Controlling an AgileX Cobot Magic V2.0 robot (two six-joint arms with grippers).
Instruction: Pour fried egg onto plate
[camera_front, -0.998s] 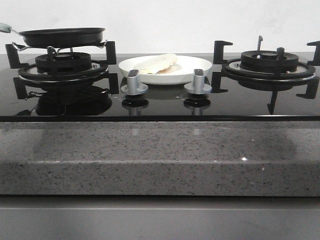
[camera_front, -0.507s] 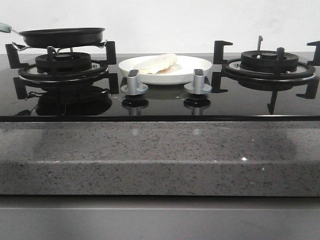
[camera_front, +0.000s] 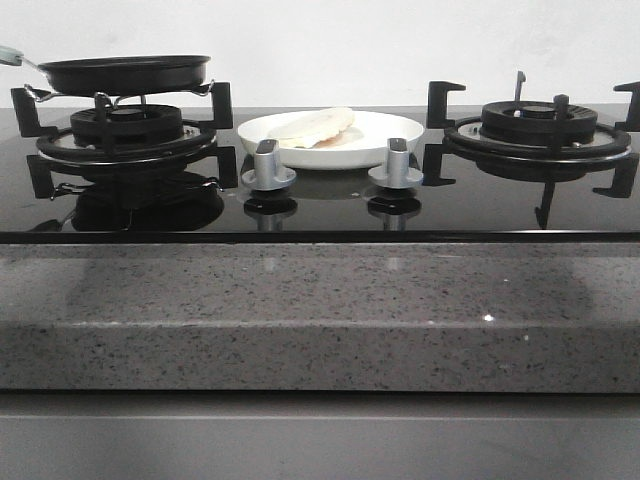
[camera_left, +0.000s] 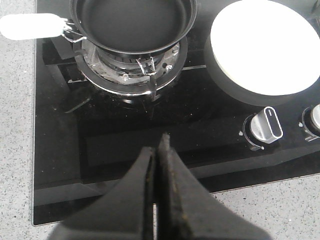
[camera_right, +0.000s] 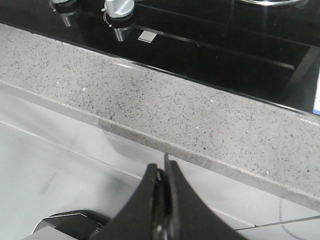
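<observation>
Fried egg (camera_front: 312, 128), pale cream side up, lies on the round glossy white plate (camera_front: 390, 142), just right of the small black frying pan (camera_front: 125, 73) sitting on its burner. Left gripper (camera_left: 157, 150) and right gripper (camera_right: 163, 172) both have jaws pressed together, holding nothing.

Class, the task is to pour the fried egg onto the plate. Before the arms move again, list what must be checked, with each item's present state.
1. Fried egg lies on the plate: ok.
2. Frying pan empty: ok.
3. Pan seated on left burner: ok.
4. Left gripper shut, holding nothing: ok.
5. Right gripper shut, off the hob: ok.
6. Yolk side up: cannot tell.
</observation>
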